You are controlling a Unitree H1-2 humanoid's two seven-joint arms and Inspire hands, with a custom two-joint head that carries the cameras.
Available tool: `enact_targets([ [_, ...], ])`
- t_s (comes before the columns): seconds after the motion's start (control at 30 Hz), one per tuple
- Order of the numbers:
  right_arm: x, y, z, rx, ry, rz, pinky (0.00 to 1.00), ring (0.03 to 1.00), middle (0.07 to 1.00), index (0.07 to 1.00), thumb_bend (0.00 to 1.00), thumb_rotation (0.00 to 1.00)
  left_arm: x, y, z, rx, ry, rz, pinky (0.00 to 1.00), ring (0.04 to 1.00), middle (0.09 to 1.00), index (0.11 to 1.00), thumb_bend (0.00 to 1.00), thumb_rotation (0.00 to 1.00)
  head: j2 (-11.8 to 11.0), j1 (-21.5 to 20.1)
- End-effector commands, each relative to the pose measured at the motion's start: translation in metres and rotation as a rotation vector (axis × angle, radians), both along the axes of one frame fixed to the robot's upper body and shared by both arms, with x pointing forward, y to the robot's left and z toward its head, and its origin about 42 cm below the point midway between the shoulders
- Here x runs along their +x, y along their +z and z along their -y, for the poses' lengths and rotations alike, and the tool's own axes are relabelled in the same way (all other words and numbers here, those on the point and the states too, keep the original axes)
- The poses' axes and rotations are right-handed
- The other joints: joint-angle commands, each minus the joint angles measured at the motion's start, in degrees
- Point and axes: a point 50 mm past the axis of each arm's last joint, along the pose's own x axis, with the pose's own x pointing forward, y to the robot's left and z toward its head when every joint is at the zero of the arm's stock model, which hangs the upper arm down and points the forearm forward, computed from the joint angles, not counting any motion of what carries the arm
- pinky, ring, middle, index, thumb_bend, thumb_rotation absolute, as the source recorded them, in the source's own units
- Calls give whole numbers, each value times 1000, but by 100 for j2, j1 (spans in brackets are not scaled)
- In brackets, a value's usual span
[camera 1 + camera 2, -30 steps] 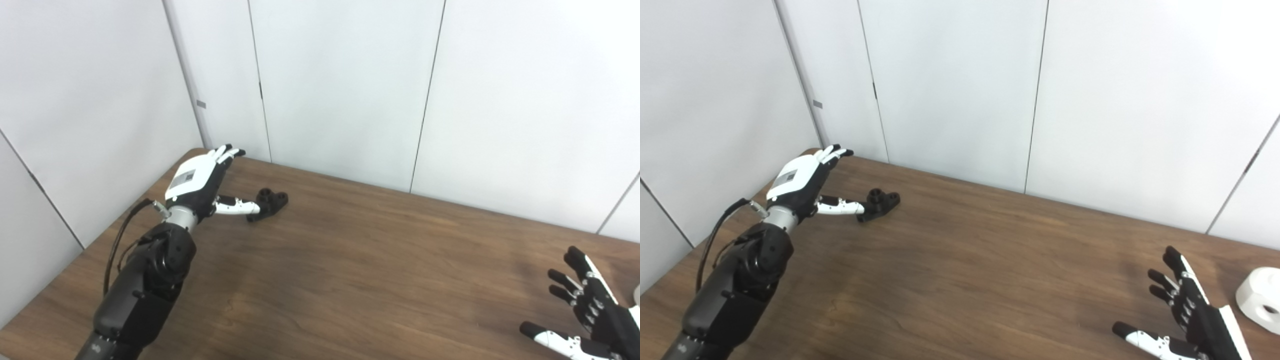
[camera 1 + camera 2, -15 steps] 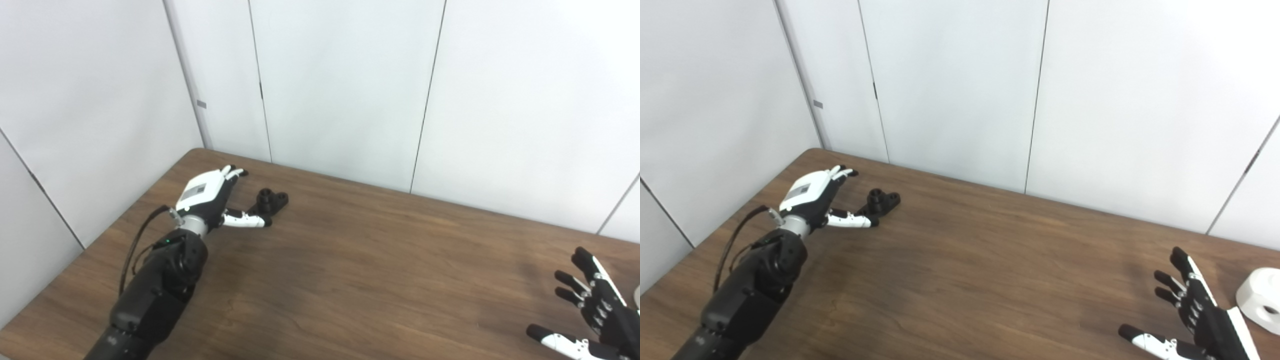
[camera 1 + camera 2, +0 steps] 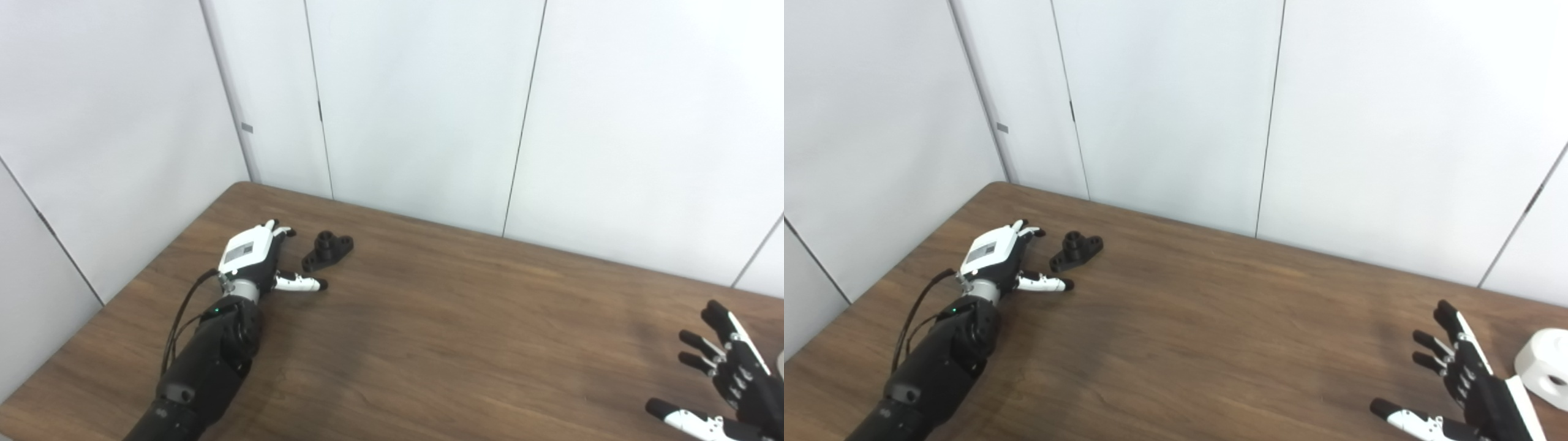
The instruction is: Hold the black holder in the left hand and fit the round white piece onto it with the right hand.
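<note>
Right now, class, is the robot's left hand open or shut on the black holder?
Open. The left hand has its fingers spread, and the black holder lies apart on the table.

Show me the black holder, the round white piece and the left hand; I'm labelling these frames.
black holder [image 3: 327, 249], left eye view, on its raised round boss.
round white piece [image 3: 1543, 365], right eye view, on its side wall.
left hand [image 3: 250, 257], left eye view, on its white back.
</note>
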Motion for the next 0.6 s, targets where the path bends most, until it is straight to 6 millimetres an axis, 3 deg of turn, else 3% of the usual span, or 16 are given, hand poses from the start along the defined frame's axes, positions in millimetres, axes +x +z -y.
enact_targets([
  [0.0, 1, 18, 0, 0, 17, 63, 811, 875, 976, 983, 616, 0, 13, 19, -2, 29, 8, 86, 928, 1000, 1000, 845, 897, 352, 30, -7],
  [0.27, 1, 19, -1, 5, 22, 63, 824, 887, 980, 983, 609, 0, 16, 11, 1, 1, 21, 89, 924, 1000, 1000, 832, 875, 371, 56, -26],
  [0.57, -1, 21, -4, 0, 10, 55, 800, 864, 962, 962, 630, 0, 19, 9, 10, -223, 39, 128, 842, 983, 965, 788, 846, 330, 88, -51],
])
